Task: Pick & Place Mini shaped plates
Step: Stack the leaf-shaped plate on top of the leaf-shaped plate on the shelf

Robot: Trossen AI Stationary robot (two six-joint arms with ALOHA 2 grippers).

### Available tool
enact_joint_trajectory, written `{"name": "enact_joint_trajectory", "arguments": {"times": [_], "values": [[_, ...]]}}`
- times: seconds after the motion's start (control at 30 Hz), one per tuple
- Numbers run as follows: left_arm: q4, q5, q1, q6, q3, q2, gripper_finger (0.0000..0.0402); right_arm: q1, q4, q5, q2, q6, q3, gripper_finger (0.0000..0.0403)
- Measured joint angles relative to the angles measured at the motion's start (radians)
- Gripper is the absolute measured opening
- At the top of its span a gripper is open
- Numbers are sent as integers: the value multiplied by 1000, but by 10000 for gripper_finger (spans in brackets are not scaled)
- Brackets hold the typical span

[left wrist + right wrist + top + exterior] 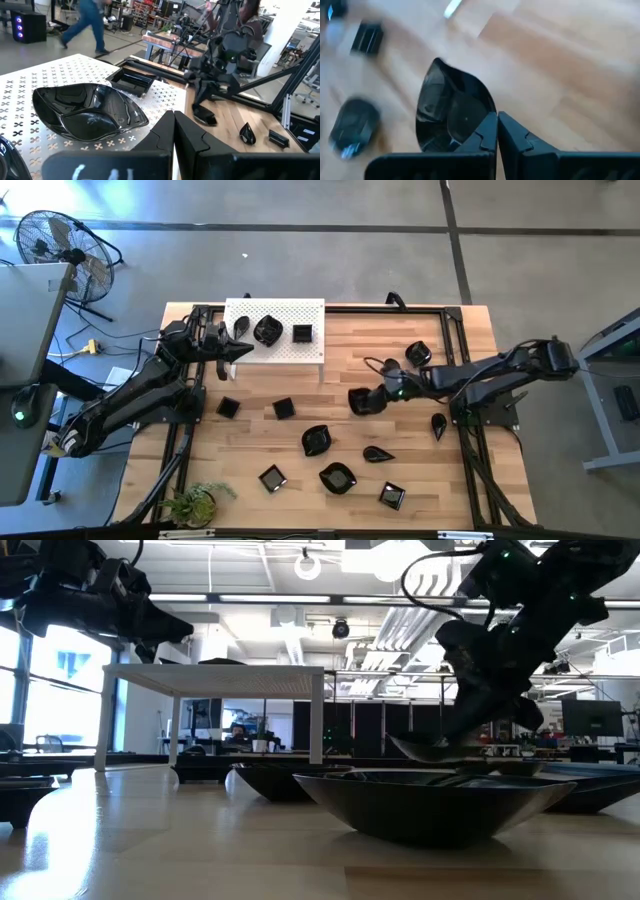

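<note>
Left gripper (243,350) clenched empty over the white perforated board (275,330), whose near edge it overhangs. Board carries three black dishes: leaf, wavy dish (267,331), square. Right gripper (372,400) clamped on a wavy plate (452,112); the plate sits at the fingers' 10 o'clock in the right wrist view, above table centre. On the wooden table (300,470): nine more black dishes.

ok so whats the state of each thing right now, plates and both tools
right tool: shut on a black plate, lifted just off the table
left tool: shut, empty, over the white board
plates on board: three, resting flat
wavy plate: on the board, upright, empty
plates on table: scattered, lying loose
fan: standing on the floor
</note>
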Motion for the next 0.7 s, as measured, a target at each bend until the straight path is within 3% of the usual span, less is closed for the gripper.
{"name": "enact_joint_trajectory", "arguments": {"times": [0.23, 0.4, 0.7], "values": [[-3, 0, 0, -88, 0, 0, 3, 88, 126, 260, -14, 43, 0, 0], [4, -7, -49, -129, 0, -1, 34, 140, 280, 424, -14, -84, 15, 0], [50, -354, -293, -129, 0, 0, 124, 111, 533, 662, 49, -642, 209, 0]]}}
